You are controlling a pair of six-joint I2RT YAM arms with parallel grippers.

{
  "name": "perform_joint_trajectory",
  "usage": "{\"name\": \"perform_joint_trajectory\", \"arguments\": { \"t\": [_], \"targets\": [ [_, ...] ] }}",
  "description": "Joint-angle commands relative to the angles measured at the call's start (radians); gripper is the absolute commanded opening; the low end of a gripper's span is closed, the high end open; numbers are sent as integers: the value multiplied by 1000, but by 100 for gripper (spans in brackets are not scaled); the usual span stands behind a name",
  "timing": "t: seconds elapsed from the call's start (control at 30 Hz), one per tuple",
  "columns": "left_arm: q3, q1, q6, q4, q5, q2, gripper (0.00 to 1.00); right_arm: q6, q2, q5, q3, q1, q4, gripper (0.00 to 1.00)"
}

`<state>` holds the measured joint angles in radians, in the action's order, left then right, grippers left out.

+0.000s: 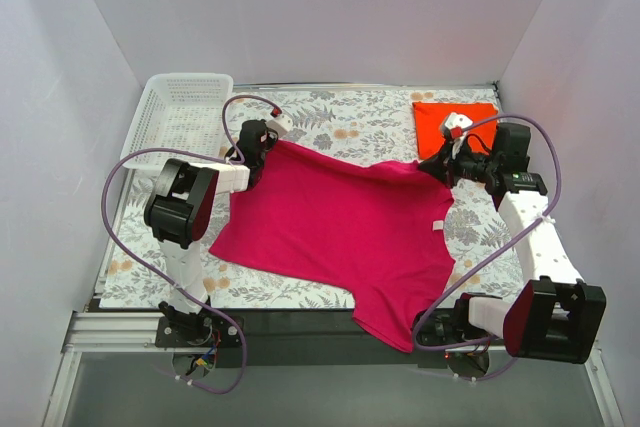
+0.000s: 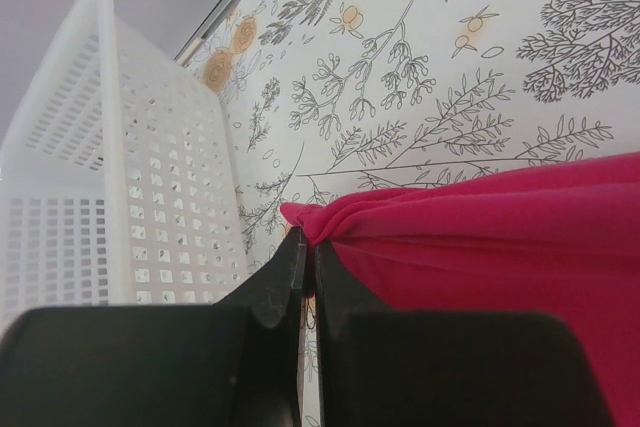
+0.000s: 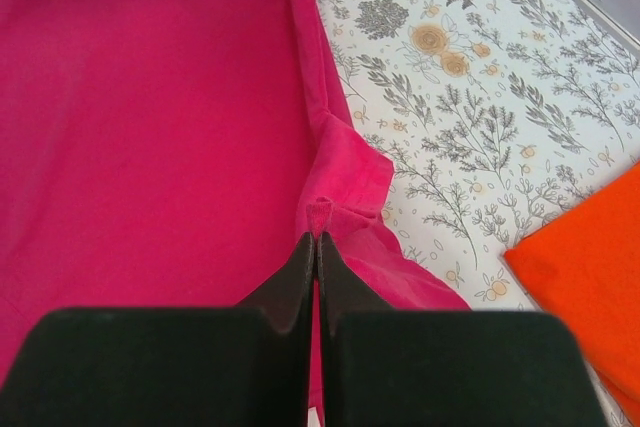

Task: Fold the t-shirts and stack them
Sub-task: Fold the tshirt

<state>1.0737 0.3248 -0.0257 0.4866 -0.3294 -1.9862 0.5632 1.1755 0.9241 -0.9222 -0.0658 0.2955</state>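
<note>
**Both grippers pinch pink shirt along its far edge**

Beside the white plastic mesh basket (image 1: 185, 107) in the surface's far-left corner, my left gripper (image 2: 304, 250) is clamped on a bunched corner of the magenta-pink cotton t-shirt (image 1: 340, 222). The shirt lies spread across the middle of the floral-patterned table (image 1: 350, 122), one end draped over the near edge. My right gripper (image 3: 317, 242) nips a small fold of the shirt's far edge. The folded orange-red t-shirt (image 1: 450, 127) sits in the far-right corner. I judge the cloth light and limp, so corners and seams make the surest holds.
</note>
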Motion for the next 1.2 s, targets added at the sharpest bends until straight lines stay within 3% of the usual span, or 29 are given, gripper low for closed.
{"name": "perform_joint_trajectory", "arguments": {
  "t": [0.0,1.17],
  "targets": [
    [29,3,-11,24,-17,18,0,43,-34,62,-27,0,43,1],
    [-170,16,-45,194,-68,99,0,147,-122,79,82,18,175,1]
  ]
}}
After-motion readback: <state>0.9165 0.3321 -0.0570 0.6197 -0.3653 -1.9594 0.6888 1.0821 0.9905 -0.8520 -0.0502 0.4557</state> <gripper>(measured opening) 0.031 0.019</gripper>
